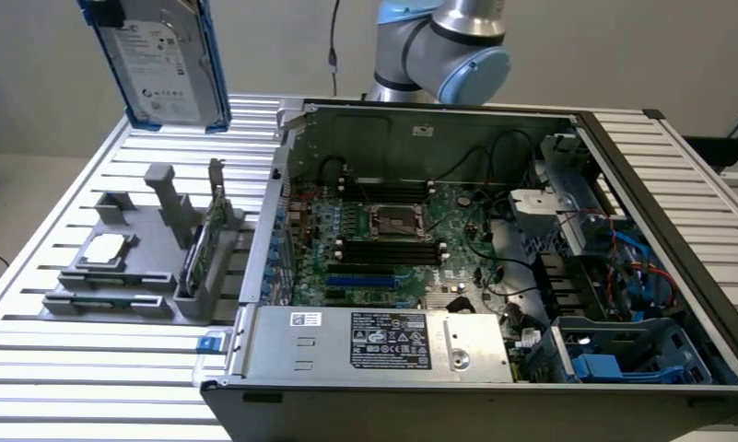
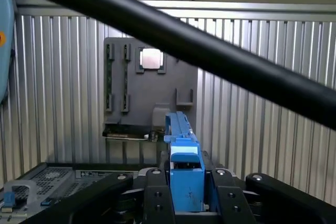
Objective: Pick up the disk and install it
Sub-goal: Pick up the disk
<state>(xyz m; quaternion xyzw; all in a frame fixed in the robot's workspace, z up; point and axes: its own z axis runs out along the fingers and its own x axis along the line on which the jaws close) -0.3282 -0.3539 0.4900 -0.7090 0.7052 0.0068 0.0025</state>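
Note:
The disk (image 1: 166,60), a silver-grey drive with a white label and blue rails, hangs upright high above the slatted table at the exterior view's left, its top cut off by the picture's edge. In the wrist view its blue rail (image 2: 184,153) stands edge-on between my black fingers (image 2: 157,195). My gripper (image 2: 189,192) is shut on the disk. Below it lies the grey holder (image 2: 149,82).
The grey holder (image 1: 123,267) carries a small silver chip (image 1: 108,249) and a green card (image 1: 209,239). An open computer case (image 1: 467,249) lies to its right, with blue drive bays (image 1: 621,359) at its near right corner. A black cable (image 2: 210,51) crosses the wrist view.

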